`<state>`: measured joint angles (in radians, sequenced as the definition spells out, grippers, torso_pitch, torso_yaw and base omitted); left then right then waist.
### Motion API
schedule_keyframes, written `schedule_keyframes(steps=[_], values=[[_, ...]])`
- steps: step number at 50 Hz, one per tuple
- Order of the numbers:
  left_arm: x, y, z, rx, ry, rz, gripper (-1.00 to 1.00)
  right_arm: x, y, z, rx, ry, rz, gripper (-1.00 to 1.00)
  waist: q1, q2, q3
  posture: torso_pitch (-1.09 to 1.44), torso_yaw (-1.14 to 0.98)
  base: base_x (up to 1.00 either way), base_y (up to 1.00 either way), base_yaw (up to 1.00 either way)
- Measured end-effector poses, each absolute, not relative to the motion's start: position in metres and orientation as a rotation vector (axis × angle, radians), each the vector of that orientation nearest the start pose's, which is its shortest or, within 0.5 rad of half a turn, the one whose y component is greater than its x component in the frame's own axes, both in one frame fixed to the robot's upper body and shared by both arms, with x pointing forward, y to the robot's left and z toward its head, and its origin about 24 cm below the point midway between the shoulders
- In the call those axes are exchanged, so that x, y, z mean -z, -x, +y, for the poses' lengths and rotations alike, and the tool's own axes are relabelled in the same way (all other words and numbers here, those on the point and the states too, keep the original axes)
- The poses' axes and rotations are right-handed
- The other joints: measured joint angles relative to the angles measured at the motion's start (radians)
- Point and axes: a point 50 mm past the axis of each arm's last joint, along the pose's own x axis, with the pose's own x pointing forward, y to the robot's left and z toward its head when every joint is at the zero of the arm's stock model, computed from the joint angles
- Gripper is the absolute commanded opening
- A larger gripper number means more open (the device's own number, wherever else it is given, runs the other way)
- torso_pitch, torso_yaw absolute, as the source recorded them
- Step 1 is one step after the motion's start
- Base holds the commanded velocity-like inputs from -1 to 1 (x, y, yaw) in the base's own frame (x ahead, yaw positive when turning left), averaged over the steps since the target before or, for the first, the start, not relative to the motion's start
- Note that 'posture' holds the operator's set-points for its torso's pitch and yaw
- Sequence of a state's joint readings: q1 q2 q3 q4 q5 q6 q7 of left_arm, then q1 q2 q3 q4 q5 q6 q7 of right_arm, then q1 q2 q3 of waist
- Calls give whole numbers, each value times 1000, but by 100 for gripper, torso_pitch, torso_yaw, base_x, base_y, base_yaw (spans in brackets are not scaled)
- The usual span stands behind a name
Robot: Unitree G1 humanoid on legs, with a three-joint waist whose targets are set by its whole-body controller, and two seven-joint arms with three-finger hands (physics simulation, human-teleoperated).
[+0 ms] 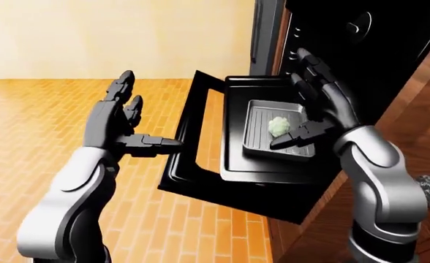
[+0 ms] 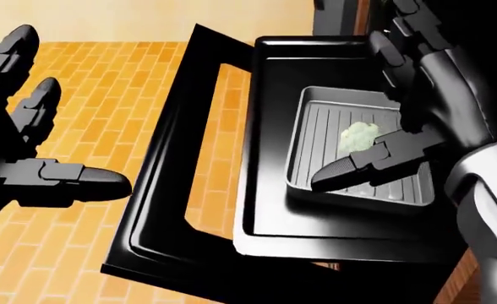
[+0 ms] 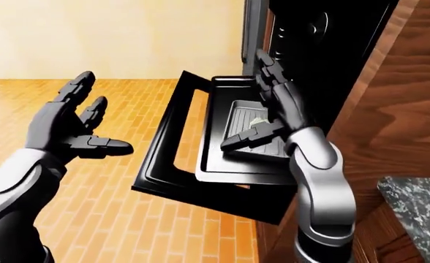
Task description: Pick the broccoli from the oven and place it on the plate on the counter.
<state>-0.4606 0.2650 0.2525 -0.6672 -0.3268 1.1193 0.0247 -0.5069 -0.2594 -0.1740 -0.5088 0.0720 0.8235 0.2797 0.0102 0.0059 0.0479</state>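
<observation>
The right hand [image 2: 401,120] hovered spread wide over the pale green broccoli floret [image 2: 358,136] in the ribbed grey metal tray [image 2: 316,152]; closing early risked knocking it away.

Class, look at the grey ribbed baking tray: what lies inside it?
One pale green broccoli floret lies in the grey ribbed baking tray. The right hand's black thumb covers its lower edge.

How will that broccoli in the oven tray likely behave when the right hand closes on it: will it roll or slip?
The broccoli is a small, lumpy, rounded floret, so it probably weighs little and may roll if nudged. It lies loose on the ribbed tray, whose grooves may check sliding. The right hand is open beside it; its bumpy surface should grip fairly well.
</observation>
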Motion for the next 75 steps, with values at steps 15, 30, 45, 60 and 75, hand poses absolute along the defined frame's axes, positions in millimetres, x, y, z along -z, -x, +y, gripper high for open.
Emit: schedule_keyframes(steps=[15, 30, 45, 60, 75], values=[[-219, -263, 185, 45, -22, -54, 100, -231, -285, -165, -227, 188, -225, 100, -16, 62, 5, 0, 0, 40, 0, 0], [-221, -264, 178, 78, -28, -39, 100, -231, -287, -178, -179, 168, -198, 100, -4, -34, 17, 0, 0, 20, 0, 0], [-230, -262, 190, 26, -35, -61, 100, -244, -289, -171, -209, 191, -208, 100, -1, 18, -14, 0, 0, 8, -1, 0], [-233, -260, 190, 53, -28, -72, 100, -247, -295, -176, -169, 288, -161, 100, -14, 3, 0, 0, 0, 1, 0, 0], [-239, -258, 189, 51, -48, -91, 100, -230, -327, -190, -41, 594, -86, 100, -15, 0, -1, 2, 0, 0, 0, 0]])
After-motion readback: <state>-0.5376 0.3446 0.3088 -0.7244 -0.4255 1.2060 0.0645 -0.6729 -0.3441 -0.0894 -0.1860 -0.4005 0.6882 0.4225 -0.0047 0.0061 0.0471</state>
